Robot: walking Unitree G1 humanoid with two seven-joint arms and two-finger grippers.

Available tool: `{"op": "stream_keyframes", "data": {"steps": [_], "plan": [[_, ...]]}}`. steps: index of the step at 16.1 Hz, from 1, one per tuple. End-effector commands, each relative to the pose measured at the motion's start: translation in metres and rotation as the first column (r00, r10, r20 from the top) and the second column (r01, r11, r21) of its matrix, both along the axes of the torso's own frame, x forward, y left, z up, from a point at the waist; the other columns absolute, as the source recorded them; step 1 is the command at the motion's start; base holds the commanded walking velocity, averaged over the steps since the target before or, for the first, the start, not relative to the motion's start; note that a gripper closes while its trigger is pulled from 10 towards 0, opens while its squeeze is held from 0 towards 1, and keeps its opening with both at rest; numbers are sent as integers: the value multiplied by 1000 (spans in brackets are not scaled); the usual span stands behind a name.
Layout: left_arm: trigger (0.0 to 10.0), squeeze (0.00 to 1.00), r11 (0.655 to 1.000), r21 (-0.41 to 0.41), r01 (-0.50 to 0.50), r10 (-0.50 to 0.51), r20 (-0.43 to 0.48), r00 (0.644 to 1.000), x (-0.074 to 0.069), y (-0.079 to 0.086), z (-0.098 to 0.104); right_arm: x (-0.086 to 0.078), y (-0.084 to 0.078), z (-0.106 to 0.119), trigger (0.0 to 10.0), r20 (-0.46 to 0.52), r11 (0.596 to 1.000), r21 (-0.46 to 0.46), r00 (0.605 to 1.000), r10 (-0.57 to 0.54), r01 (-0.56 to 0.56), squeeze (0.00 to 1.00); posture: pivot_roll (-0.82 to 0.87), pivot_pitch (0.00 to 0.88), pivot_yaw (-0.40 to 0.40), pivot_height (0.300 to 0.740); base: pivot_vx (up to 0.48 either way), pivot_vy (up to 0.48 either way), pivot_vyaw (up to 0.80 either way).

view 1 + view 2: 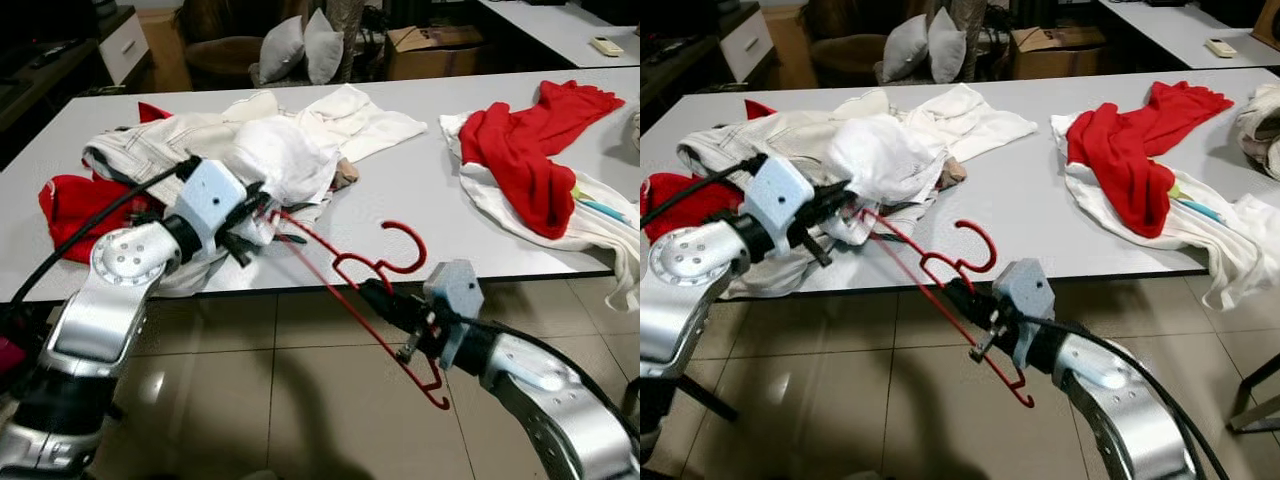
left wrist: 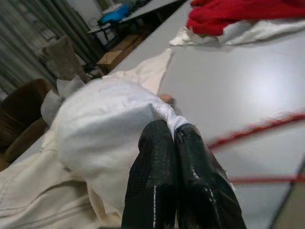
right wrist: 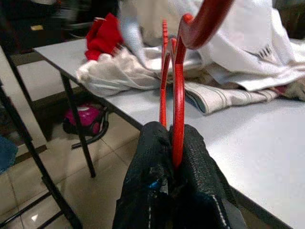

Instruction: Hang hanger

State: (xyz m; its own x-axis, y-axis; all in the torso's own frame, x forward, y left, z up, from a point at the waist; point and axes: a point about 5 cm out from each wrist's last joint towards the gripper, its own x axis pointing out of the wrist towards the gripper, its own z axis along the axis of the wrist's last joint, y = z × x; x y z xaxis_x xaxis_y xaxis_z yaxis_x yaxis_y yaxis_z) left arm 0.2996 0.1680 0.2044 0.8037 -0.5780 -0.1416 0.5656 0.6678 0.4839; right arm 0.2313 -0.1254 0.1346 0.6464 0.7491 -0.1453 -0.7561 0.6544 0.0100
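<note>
The right pincer [image 1: 375, 292] is clamping the red hanger [image 1: 352, 290] at its neck, just off the near edge of the grey surface [image 1: 420, 190], over tiled floor [image 1: 300, 400]. The hanger is hanging slanted in the air: its hook [image 1: 405, 245] is curling up above the surface's edge, one arm is running up toward the white garment [image 1: 275, 155], and the other is dropping below the edge toward the floor. It is thin, glossy red plastic, with a notched bar seen from the right wrist.

The left pincer [image 1: 262, 208] is sitting at the near edge too, fingers [image 2: 162, 181] pressed together on a fold of the white garment, with the hanger's upper arm tip just beside them.

Open grey surface is lying between the white pile and the red cloth [image 1: 530, 150] draped on another white cloth [image 1: 600, 225] on the right. More red fabric [image 1: 75, 205] is lying at the left edge. Beneath the near edge the floor is giving free room. No writing is readable.
</note>
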Motion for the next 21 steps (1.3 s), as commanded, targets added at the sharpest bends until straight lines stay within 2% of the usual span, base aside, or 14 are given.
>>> {"op": "stream_keyframes", "data": {"steps": [1, 3, 5, 6, 7, 9, 10, 11, 13, 15, 17, 19, 20, 21], "plan": [[0, 0, 1000, 21, 22, -22, -6, 1000, -5, -3, 2, 9, 0, -1, 10000, -17, 999, 0, 999, -41, 41, 0, -41, 0, 64, 740, 0, 0, 0], [0, 0, 1000, -2, 29, -29, -15, 999, -10, -7, 3, 23, 0, -8, 10000, -79, 992, 36, 990, -117, 120, 0, -40, 0, 56, 740, 0, 0, 0], [0, 0, 999, -51, 19, -20, -17, 1000, -13, -9, 10, 42, 0, -13, 10000, -117, 965, 90, 965, -234, 245, 0, -42, 0, 56, 740, 0, 0, 0], [0, 0, 999, -51, 13, -14, -18, 1000, -13, -9, 11, 46, 0, -13, 10000, -121, 959, 101, 960, -254, 266, 0, -42, 0, 56, 740, 0, 0, 0], [0, 0, 999, -47, -16, 16, -10, 1000, -11, -4, 13, 62, -4, -8, 10000, -166, 914, 188, 929, -331, 359, 0, -43, 0, 54, 740, 0, 0, 0], [0, 0, 998, -51, -36, 36, 7, 999, -9, -1, 17, 71, -10, -6, 10000, -187, 887, 213, 908, -374, 409, 0, -41, 0, 50, 740, 0, 0, 0], [0, 0, 996, -57, -65, 67, 45, 997, -7, 2, 24, 80, -18, -1, 10000, -212, 856, 248, 888, -408, 453, 0, -40, 0, 48, 740, 0, 0, 0], [0, 0, 994, -60, -93, 97, 72, 993, -5, 5, 29, 83, -22, 3, 10000, -218, 846, 274, 886, -409, 458, 0, -37, 0, 44, 740, 0, 0, 0], [0, 0, 981, -57, -188, 195, 172, 966, 2, 18, 44, 79, -21, 15, 10000, -166, 884, 295, 930, -327, 364, 0, -37, 0, 39, 740, 0, 0, 0], [0, 0, 963, -125, -238, 263, 259, 929, 8, 21, 59, 54, -2, 1, 10000, -129, 982, 128, 984, -125, 141, 0, -40, 0, 38, 740, 0, 0, 0], [0, 0, 959, -195, -207, 257, 283, 924, 13, 12, 70, 31, 20, -11, 10000, -152, 996, 80, 986, 63, -51, 0, -43, 0, 42, 740, 0, 0, 0], [0, 0, 969, -184, -162, 209, 277, 938, 15, 2, 68, 15, 34, -10, 10000, -143, 979, 73, 970, 197, -188, 0, -48, 0, 50, 740, 0, 0, 0], [0, 0, 971, -178, -158, 204, 280, 938, 16, 0, 67, 15, 35, -9, 10000, -129, 980, 67, 972, 197, -190, 0, -49, 0, 51, 740, 0, 0, 0], [0, 0, 977, -151, -152, 191, 289, 938, 16, -1, 66, 26, 25, -4, 10000, -89, 996, 54, 993, 82, -77, 0, -51, 0, 54, 740, 0, 0, 0]]}}
